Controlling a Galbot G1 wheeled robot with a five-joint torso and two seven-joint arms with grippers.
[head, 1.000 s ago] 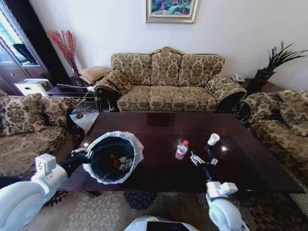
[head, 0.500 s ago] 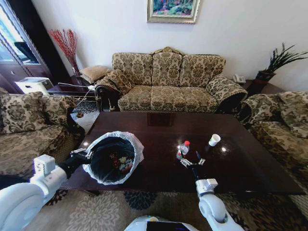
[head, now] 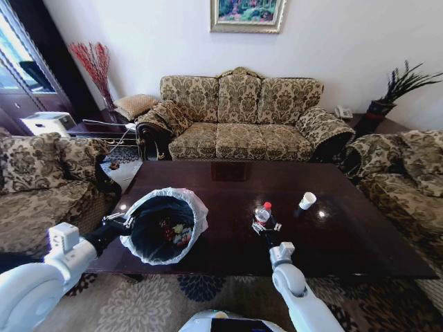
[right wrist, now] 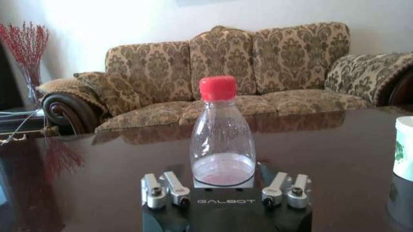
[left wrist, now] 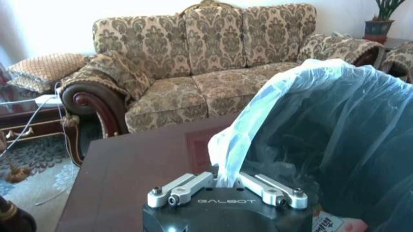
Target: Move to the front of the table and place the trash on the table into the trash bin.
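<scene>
From the head camera, the table (head: 228, 181) spreads dark and glossy in front of the robot, with a patterned sofa (head: 239, 117) beyond its far edge; the left gripper (head: 124, 223) is at the near left corner, clenched on the white bag liner of the trash bin (head: 165, 225), which tilts with its mouth toward the camera and shows small coloured scraps lying inside; the right gripper (head: 264, 228) reaches in over the near edge, its jaws spread to either side of the base of the bottle (head: 261, 214), which stands upright with its red cap on top; whether the fingers touch the plastic cannot be told from here; the paper cup (head: 306, 200) stands farther out on the table, to the right of that gripper and apart from the bottle. In the left wrist view, the left gripper (left wrist: 226, 182) has its 2 fingers (left wrist: 184, 186) drawn together on a pinch of the liner, directly ahead of the jaws, and the trash bin (left wrist: 335, 140) swells out beyond them as a wall of thin translucent plastic over black. In the right wrist view, the right gripper (right wrist: 225, 186) is released, its fingers (right wrist: 166, 186) standing apart with the bottle (right wrist: 221, 135) centred between them, clear, nearly empty and upright on the table (right wrist: 96, 174); the paper cup (right wrist: 404, 147) sits off to one side of the jaws.
</scene>
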